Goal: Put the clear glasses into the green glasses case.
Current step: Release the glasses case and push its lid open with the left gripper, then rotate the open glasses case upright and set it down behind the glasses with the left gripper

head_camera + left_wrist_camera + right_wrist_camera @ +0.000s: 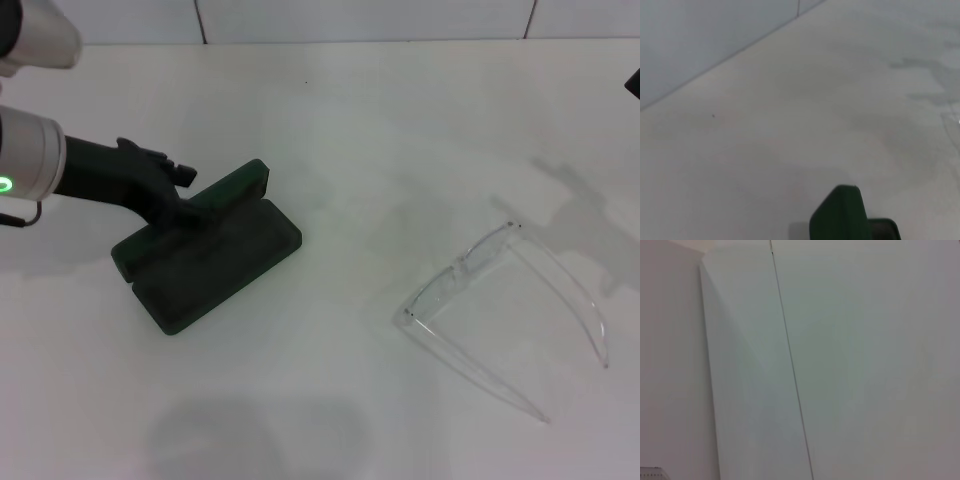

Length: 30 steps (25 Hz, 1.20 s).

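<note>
Low over the table, left gripper (172, 205) reaching onto green glasses case (215, 262), grip state unclear.

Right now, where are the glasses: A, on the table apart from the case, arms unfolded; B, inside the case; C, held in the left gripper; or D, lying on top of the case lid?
A: the glasses lie on the table with arms spread, well to the right of the case, where the left gripper is.
</note>
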### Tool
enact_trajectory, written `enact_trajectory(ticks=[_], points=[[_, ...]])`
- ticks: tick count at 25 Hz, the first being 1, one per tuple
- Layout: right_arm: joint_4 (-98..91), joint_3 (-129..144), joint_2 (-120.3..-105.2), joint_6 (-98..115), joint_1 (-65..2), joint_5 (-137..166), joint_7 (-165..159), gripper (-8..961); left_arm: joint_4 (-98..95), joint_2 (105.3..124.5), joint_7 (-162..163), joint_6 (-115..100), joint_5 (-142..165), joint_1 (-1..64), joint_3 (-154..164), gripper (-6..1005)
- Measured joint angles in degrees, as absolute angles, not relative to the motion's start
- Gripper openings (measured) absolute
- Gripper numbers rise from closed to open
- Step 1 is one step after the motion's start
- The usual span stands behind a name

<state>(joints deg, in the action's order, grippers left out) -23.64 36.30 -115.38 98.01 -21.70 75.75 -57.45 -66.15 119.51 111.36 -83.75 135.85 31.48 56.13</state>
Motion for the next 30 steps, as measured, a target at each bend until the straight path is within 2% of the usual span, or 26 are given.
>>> enact_trajectory(ticks=[12,23,30], points=[[-23.6,36.3,-115.4,97.0,-22.2,75.9,-57.4,856,-62.7,119.28,111.4,-83.7,137.3,32.8,56.3,667],[-22.9,36.3,-115.35,97.0,-22.2,75.9,-57.4,856,-62.0,119.48,111.5,-83.7,139.2,33.1,56.3,296],[-22.3,36.3,-115.3,97.0,-21.9,75.9,-57.3,856,-64.6,119.64,111.0,-83.8,137.5,32.4,58.3,211]])
